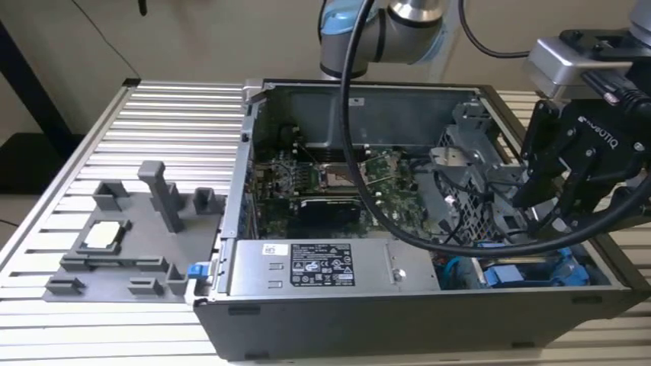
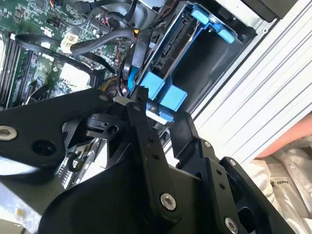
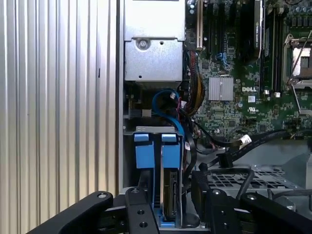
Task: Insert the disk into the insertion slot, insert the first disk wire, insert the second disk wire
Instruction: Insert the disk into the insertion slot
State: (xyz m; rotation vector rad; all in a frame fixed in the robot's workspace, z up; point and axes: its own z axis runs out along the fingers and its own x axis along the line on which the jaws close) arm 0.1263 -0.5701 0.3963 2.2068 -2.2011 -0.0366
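The disk (image 3: 170, 195) stands on edge in the insertion slot (image 3: 155, 129), beside another blue-carriered drive (image 3: 145, 156). The gripper (image 2: 162, 109) is spread astride it. Loose black cables (image 3: 191, 146) just beside could snag the gripper and tug the disk askew.

Bench (image 1: 173, 114) of ribbed silver alu slats spans the exterior view, near to far; slat tops catch soft glints. Plain beige wall (image 1: 224, 38) behind, far side. Black upright frame (image 1: 26, 84) at the exterior view's left, btw bench edge & wall. Thin dark cable (image 1: 106, 38) slants down the wall. Light even & diffuse, shadows weak. Pale strip (image 1: 12, 217) beside bench, prob. floor.
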